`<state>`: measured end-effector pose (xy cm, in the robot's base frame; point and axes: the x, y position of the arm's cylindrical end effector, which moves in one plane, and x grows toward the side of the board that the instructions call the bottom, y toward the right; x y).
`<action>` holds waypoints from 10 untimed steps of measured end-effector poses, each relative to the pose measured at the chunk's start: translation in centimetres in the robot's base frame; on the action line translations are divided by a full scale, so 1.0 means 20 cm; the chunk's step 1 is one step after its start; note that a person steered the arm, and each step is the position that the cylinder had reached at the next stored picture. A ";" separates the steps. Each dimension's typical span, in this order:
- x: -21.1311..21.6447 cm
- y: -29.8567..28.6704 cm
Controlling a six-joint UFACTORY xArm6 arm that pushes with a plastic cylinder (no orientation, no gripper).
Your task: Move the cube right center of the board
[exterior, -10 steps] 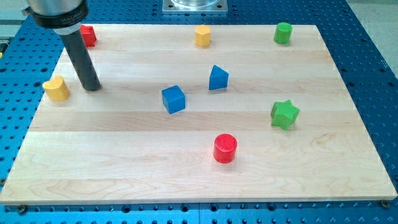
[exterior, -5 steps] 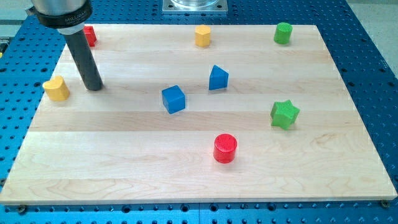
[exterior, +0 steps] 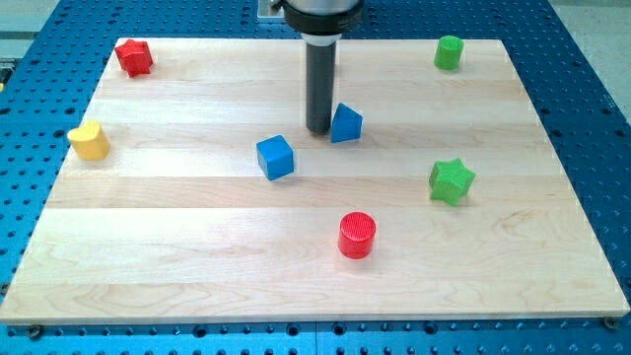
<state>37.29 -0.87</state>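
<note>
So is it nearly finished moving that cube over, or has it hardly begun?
Hardly begun. The blue cube sits left of the board's middle, nothing done yet. My tip rests beside the blue triangular block, up and right of the cube. Left: get to the cube's left side and push it toward the green star.

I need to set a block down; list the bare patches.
Bare board: the bottom-left stretch below the yellow block and blue cube; also the bottom-right corner beyond the red cylinder and green star. Crowded: the middle, where my tip sits beside the blue wedge.
</note>
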 end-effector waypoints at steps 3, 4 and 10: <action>0.44 -0.25; 0.45 0.03; 0.05 0.46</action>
<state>38.30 8.28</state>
